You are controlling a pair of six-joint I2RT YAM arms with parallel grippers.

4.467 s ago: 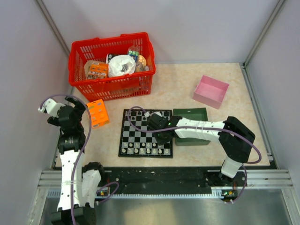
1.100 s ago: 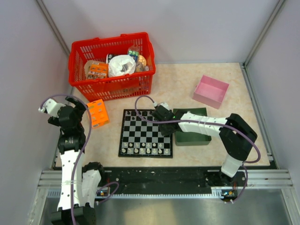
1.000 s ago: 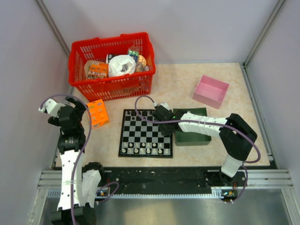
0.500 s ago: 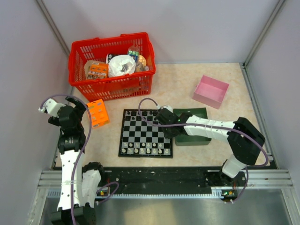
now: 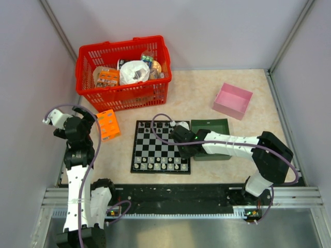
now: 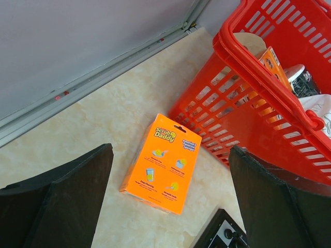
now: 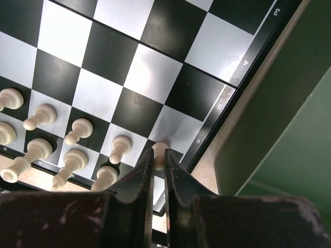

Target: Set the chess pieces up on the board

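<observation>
The checkered board lies in the middle of the table. Several white pieces stand in its near rows, and some black pieces stand at its far edge. My right gripper is over the board's right side, shut on a white pawn held above the near right squares beside the other white pieces. My left gripper is open and empty, raised at the far left; the board's corner shows at the bottom of the left wrist view.
A dark green tray sits against the board's right edge. An orange box lies left of the board. A red basket with items stands at the back left, a pink box at the back right.
My right gripper has moved a little to the right over the board, carrying the white pawn. The left arm has not moved.
</observation>
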